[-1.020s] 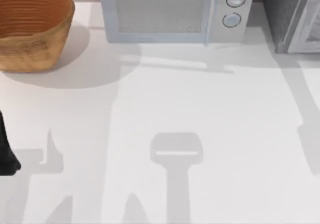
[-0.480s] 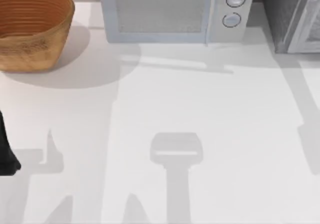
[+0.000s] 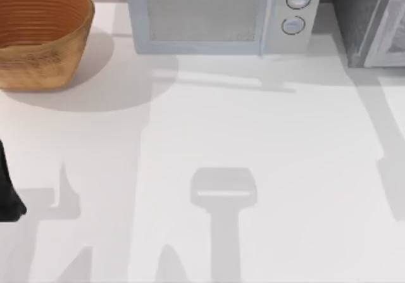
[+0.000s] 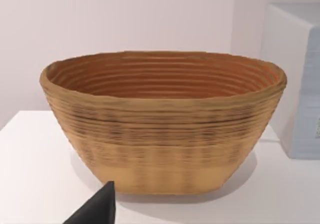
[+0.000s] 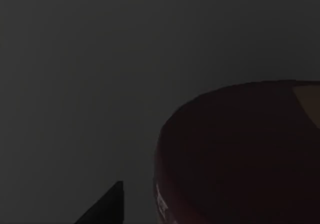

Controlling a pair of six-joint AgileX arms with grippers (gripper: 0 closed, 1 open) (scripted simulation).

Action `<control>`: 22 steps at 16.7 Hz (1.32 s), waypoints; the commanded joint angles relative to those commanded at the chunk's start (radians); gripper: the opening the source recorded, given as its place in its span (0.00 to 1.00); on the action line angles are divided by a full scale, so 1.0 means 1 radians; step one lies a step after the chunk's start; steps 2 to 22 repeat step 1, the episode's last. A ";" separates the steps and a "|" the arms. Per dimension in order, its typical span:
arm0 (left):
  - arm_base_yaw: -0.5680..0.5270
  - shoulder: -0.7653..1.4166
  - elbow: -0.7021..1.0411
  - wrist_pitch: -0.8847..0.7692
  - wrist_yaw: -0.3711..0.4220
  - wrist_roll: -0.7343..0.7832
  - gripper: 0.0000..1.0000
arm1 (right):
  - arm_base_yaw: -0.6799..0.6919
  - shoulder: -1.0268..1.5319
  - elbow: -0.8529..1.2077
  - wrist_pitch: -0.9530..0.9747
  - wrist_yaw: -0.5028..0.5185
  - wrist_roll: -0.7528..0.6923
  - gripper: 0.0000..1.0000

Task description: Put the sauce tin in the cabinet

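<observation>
I see the white, smooth table point(image 3: 266, 137) from above, with long grey shadows across it. At its far left stands the woven oval basket point(image 3: 38, 33), tan outside and ribbed orange-brown inside; from my left wrist camera the same basket point(image 4: 162, 121) faces me, its coiled bands running round the wall and its rim slightly wavy. Beside it at the back sits the pale boxy microwave point(image 3: 215, 17) with a mesh-textured door and two round knobs. At the far right corner is the large grey cabinet point(image 3: 367, 20), dark speckled on its side with a pale framed door panel. My left arm point(image 3: 7, 191) shows as a dark shape at the table's left edge, and I cannot tell how its fingers stand. The right wrist view is dark. There I cannot tell the right gripper's state, nor can I tell where the sauce tin is.
</observation>
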 joint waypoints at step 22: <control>0.000 0.000 0.000 0.000 0.000 0.000 1.00 | 0.000 0.000 0.000 0.000 0.000 0.000 1.00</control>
